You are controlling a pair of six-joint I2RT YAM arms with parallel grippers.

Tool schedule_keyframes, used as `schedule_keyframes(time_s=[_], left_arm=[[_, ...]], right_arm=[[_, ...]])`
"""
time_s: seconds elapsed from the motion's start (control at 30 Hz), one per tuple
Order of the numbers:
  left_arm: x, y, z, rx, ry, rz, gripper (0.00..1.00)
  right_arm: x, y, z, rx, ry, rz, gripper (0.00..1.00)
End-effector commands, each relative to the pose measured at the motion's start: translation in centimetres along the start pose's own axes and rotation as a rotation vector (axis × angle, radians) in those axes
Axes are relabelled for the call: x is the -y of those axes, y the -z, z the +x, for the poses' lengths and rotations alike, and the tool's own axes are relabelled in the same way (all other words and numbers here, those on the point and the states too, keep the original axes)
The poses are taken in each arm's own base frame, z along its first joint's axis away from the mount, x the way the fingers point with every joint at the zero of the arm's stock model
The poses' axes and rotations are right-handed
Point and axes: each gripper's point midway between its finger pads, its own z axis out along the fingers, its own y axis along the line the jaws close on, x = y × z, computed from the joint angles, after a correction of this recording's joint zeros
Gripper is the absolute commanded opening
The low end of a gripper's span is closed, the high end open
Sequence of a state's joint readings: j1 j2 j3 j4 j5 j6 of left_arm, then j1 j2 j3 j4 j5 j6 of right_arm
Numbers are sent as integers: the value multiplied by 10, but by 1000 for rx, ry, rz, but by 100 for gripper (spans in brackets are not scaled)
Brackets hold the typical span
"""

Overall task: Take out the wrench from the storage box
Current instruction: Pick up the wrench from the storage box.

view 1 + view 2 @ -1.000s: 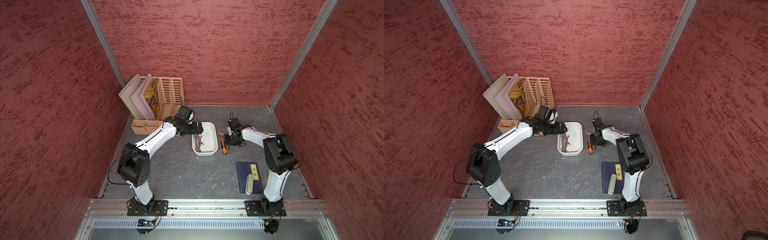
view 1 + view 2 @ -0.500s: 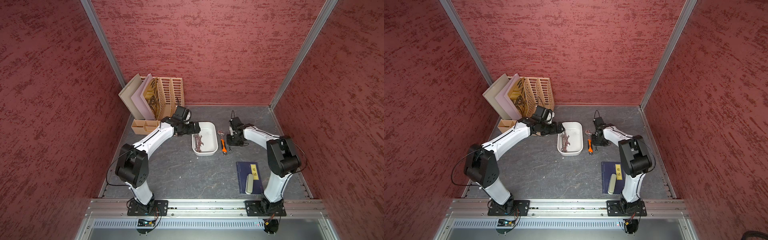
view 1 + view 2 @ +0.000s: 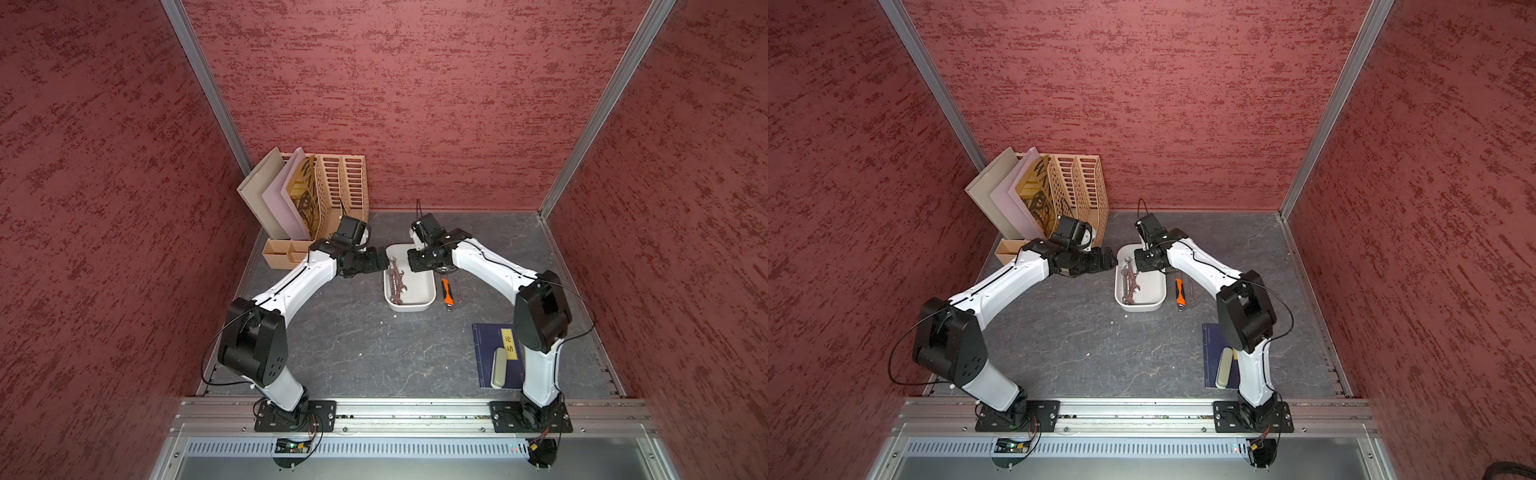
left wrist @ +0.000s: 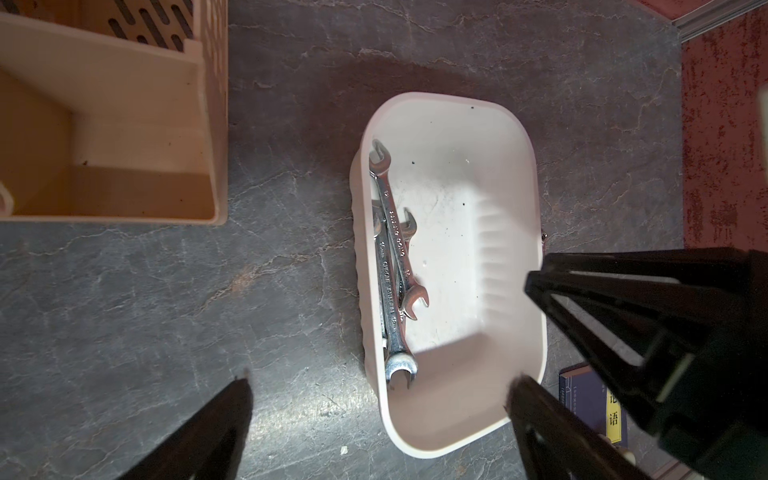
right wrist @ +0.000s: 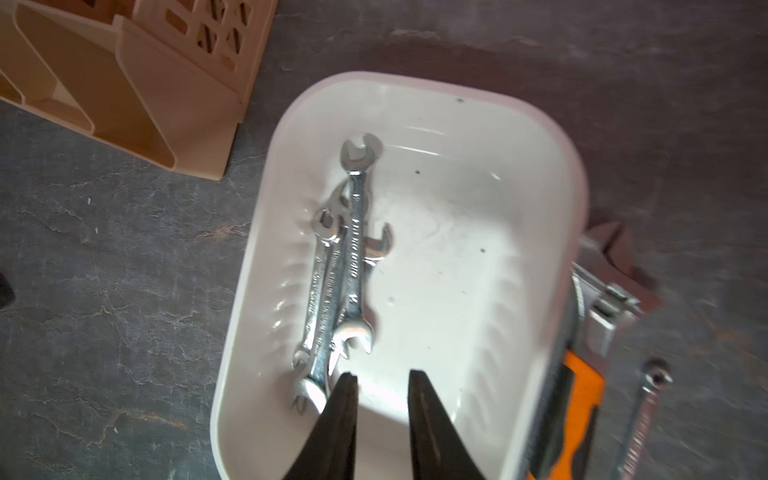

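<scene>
The white storage box [image 3: 426,286] [image 3: 1152,291] stands mid-table, and several silver wrenches [image 3: 395,282] [image 3: 1128,283] lie piled along its left side. They also show in the wrist views as wrenches [image 4: 395,266] [image 5: 340,282] inside the box [image 4: 515,208] [image 5: 519,249]. My left gripper [image 3: 386,264] [image 4: 379,378] hangs wide open at the box's left rim, holding nothing. My right gripper [image 3: 415,266] [image 5: 382,374] hovers over the box's far end beside the pile. Its fingers [image 5: 345,415] stand a little apart with nothing between them.
An orange-handled adjustable wrench [image 3: 446,291] [image 5: 582,395] and a thin silver wrench [image 3: 458,289] [image 5: 648,399] lie on the table right of the box. A tan file rack [image 3: 336,191] and small tan tray [image 3: 282,253] stand at back left. A blue book [image 3: 484,349] with a beige case [image 3: 498,365] lies front right.
My right gripper has swung left from beside the orange-handled tool to above the box, its jaws parting slightly. The left gripper has drawn back a little towards the box's left rim.
</scene>
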State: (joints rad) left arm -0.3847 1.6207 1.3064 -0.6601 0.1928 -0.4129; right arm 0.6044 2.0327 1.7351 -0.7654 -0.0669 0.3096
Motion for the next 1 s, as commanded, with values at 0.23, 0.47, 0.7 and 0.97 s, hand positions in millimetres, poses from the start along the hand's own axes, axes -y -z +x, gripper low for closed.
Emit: schedule_keyframes(time_s=[0.23,0.47,0.7,0.97], left_arm=[[-5,6,0,22,-12,-5,100],[-7,8,0,26,-12,-9,100],[-5,5,2,15,-10,4,100],[-5,4,2,14,-9,5,100]], right_arm=[[-25,-55,-4,-63,9,-67,29],[-19,-84,-19,-39,9,-34,29],[-8,-95,-29,-13,-22,-20,29],[-4,-104,-29,-18,-33,-12,29]])
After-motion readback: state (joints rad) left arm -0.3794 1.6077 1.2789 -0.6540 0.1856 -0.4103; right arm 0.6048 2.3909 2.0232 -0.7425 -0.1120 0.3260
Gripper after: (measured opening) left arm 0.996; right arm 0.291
